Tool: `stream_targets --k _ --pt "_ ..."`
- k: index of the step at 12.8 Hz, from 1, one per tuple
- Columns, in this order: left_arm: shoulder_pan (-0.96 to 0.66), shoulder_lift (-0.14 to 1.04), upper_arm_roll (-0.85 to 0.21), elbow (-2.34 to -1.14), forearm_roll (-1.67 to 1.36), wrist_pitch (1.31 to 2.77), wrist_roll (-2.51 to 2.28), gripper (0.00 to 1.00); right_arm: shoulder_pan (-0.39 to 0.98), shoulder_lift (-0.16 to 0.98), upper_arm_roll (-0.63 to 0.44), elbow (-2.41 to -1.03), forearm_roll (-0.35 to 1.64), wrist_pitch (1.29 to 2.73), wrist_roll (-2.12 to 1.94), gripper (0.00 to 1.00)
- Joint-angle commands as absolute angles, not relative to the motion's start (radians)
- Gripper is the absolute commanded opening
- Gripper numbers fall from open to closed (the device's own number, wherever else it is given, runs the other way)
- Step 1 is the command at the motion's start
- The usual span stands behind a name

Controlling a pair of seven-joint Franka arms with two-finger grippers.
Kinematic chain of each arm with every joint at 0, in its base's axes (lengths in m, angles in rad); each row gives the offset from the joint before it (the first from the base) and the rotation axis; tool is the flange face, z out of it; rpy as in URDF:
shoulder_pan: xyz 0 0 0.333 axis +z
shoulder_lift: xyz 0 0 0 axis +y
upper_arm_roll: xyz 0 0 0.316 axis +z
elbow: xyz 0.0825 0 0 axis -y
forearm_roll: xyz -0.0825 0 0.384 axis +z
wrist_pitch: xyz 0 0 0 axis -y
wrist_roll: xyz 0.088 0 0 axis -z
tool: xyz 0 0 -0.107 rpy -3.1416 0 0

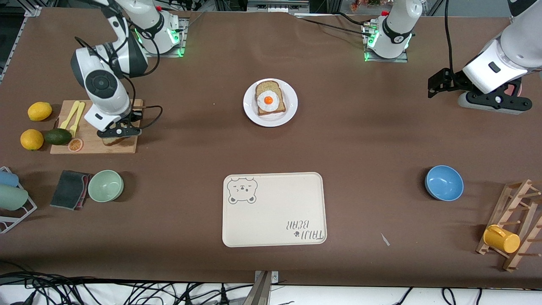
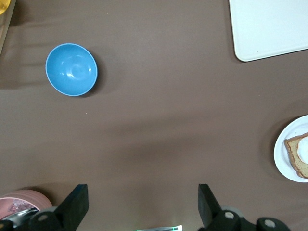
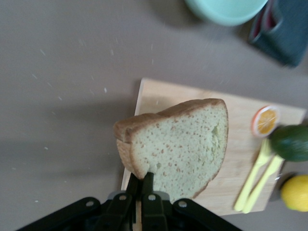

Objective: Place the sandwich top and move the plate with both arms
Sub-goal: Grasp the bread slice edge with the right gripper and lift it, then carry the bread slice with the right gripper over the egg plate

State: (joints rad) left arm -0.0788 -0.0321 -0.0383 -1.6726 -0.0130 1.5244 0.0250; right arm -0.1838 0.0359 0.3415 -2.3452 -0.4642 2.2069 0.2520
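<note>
- Presently, the right gripper (image 1: 115, 134) is clamped on the sandwich top (image 3: 178, 144), pinching one crust edge between its closed fingers; the slice hangs tilted over the cutting board (image 1: 127, 146) at the right arm's end of the table.
- Key relation — the plate (image 1: 291, 111), which carries the slice with the fried egg (image 1: 268, 101), lies well away from that gripper, toward the table's middle and somewhat farther from the front camera than the board.
- The slice's long axis runs outward from the fingers, rounded top farthest from the grip; in my judgement it will need levelling before it meets the egg.
- The right arm is clearly the one engaged; the left gripper (image 1: 440, 82) hovers with jaws spread wide and empty over bare table at the left arm's end, waiting.
- Open room — bare brown tabletop lies between board and plate, with nothing standing in that stretch.
- Beside the held slice on the board: yellow utensils (image 1: 73, 115), an avocado (image 1: 58, 136), an orange slice (image 1: 75, 145).
- The bear-printed tray (image 1: 275, 209) sits nearer the front camera than the plate, well apart from both grippers.
</note>
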Motion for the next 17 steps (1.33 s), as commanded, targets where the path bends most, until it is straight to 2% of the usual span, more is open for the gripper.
stream_targets --k 1,4,7,10,14,17 --pt "-0.077 -0.028 -0.037 -1.655 -0.014 1.506 0.026 1.00 -0.193 -0.025 0.432 -2.304 -0.471 2.137 0.255 0.00" --pt "-0.077 -0.028 -0.037 -1.655 -0.014 1.506 0.026 1.00 -0.180 0.040 0.584 -2.188 -0.335 2.131 0.273 0.00" --pt "-0.077 -0.028 -0.037 -1.655 -0.014 1.506 0.026 1.00 -0.082 0.138 0.598 -2.076 -0.325 2.093 0.328 0.00" --pt "-0.074 -0.028 -0.037 -1.655 -0.014 1.506 0.028 1.00 0.091 0.202 0.597 -1.964 -0.330 2.010 0.527 0.00" --pt "-0.075 -0.026 -0.037 -1.657 -0.015 1.506 0.028 1.00 0.308 0.215 0.627 -1.922 -0.345 1.905 0.721 0.00" --pt "-0.081 -0.020 -0.037 -1.655 -0.015 1.506 0.026 1.00 0.334 0.219 0.771 -1.904 -0.350 1.904 0.788 0.00"
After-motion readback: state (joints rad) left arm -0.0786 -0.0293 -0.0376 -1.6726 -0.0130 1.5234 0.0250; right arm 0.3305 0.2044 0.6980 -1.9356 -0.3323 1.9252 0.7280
